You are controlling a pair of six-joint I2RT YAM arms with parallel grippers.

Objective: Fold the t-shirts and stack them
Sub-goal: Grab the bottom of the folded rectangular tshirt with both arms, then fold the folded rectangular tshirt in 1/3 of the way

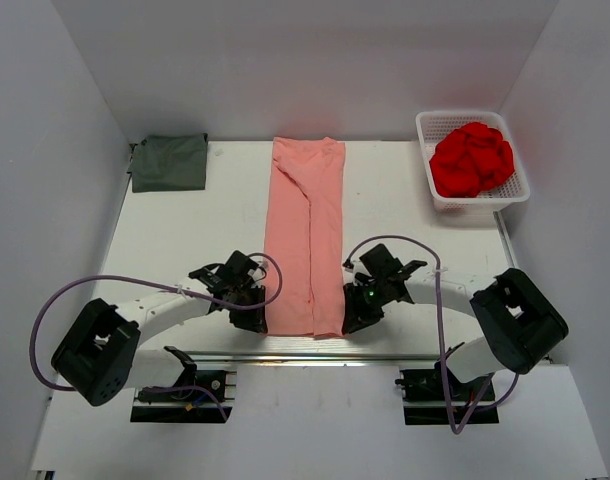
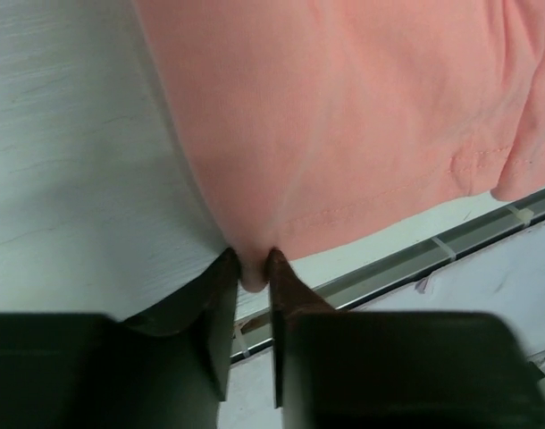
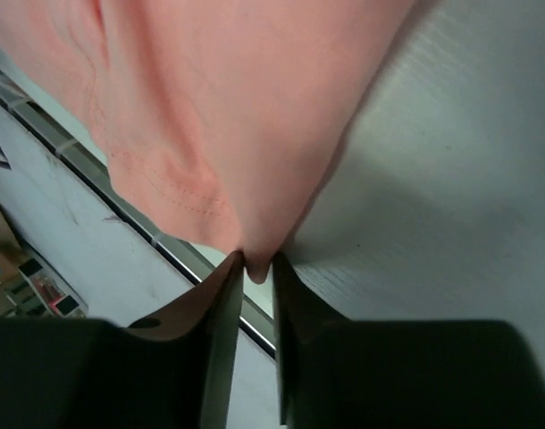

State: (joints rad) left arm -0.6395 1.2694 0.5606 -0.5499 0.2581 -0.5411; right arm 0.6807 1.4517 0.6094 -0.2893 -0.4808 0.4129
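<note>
- The pink shirt [image 1: 305, 235] lies in the middle of the table [image 1: 175, 240]. It is folded lengthwise into a long narrow strip that runs from the near edge toward the far wall.
- The grey-green shirt [image 1: 169, 162] sits folded at the far left corner, well apart from the pink one.
- The left gripper [image 2: 252, 264] is pinching the near left corner of the pink shirt, and a small nub of cloth shows between its fingertips.
- The right gripper [image 3: 256, 266] is pinching the near right corner in the same way, with the cloth drawn into a slight tent toward it.
- The shirt looks light, soft and limp. It will likely sag between the two holds, and its stacked layers may slide apart.
- The two near corners seem a sound place to hold for carrying the hem toward the collar, provided each pinch catches every layer.
- A white basket [image 1: 480, 203] at the far right holds a crumpled red cloth [image 1: 472, 160], heaped about level with its rim. Nothing else shows inside it.
</note>
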